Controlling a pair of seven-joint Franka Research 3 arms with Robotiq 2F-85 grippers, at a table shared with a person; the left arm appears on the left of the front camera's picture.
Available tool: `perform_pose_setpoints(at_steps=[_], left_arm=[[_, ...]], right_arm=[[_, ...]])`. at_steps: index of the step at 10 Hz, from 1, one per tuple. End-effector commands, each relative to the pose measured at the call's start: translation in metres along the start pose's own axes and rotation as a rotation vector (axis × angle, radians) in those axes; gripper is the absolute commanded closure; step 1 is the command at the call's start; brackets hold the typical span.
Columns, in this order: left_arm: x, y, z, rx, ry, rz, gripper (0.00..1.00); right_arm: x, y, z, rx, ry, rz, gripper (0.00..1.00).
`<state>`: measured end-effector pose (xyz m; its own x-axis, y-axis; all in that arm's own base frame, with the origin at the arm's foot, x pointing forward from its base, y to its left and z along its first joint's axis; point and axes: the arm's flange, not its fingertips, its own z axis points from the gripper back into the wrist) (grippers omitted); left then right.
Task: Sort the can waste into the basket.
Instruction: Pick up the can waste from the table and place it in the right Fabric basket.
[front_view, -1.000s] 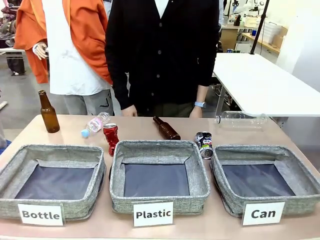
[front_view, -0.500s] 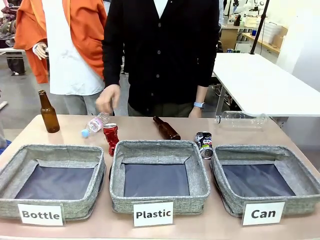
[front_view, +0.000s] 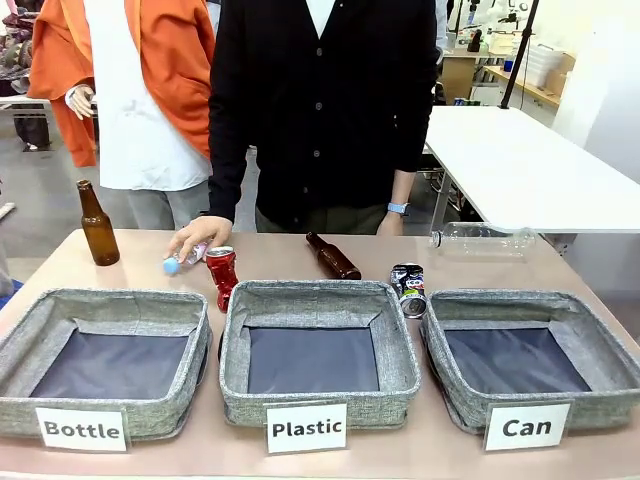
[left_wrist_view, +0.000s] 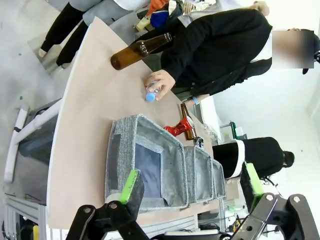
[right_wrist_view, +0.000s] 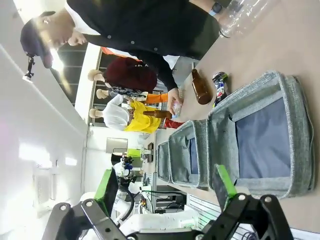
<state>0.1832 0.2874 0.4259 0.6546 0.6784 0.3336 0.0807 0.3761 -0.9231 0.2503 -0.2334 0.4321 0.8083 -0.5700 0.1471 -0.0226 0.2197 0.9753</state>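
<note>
Lying beside the basket (front_view: 510, 298) rim: black can (front_view: 407, 288).

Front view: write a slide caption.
Person's hand covers a plastic bottle beside the red can, far from the Can basket.

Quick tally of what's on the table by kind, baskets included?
Crushed cans: 2
Brown glass bottles: 2
Clear plastic bottles: 2
Grey baskets: 3
Total: 9

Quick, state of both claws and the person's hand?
Left claw: open, empty.
Right claw: open, empty.
Person's hand: on the plastic bottle.
</note>
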Motion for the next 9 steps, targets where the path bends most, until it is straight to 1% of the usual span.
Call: perform_pose_setpoints(at_steps=[1,2,3,4,5,7,8,9], left_arm=[[0.001,-0.001,0.001,-0.005,-0.006,-0.020,0.00],[0.000,0.000,0.000,0.000,0.000,0.000,0.00],[0.004,-0.007,-0.013,0.033,0.123,-0.103,0.00],[0.014,-0.026,-0.039,0.059,0.231,-0.217,0.00],[0.022,-0.050,-0.071,0.084,0.319,-0.330,0.00],[0.030,-0.093,-0.157,0.132,0.534,-0.522,0.00],[0.028,-0.109,-0.200,0.143,0.616,-0.612,0.00],[0.023,-0.120,-0.246,0.168,0.705,-0.672,0.00]], right_arm=[[0.005,0.001,0.001,0.019,-0.011,0.031,0.00],[0.005,0.001,0.001,0.019,-0.011,0.031,0.00],[0.005,0.001,0.001,0.019,-0.011,0.031,0.00],[0.005,0.001,0.001,0.019,-0.011,0.031,0.00],[0.005,0.001,0.001,0.019,-0.011,0.031,0.00],[0.005,0.001,0.001,0.019,-0.011,0.031,0.00],[0.005,0.001,0.001,0.019,-0.011,0.031,0.00],[0.005,0.001,0.001,0.019,-0.011,0.031,0.00]])
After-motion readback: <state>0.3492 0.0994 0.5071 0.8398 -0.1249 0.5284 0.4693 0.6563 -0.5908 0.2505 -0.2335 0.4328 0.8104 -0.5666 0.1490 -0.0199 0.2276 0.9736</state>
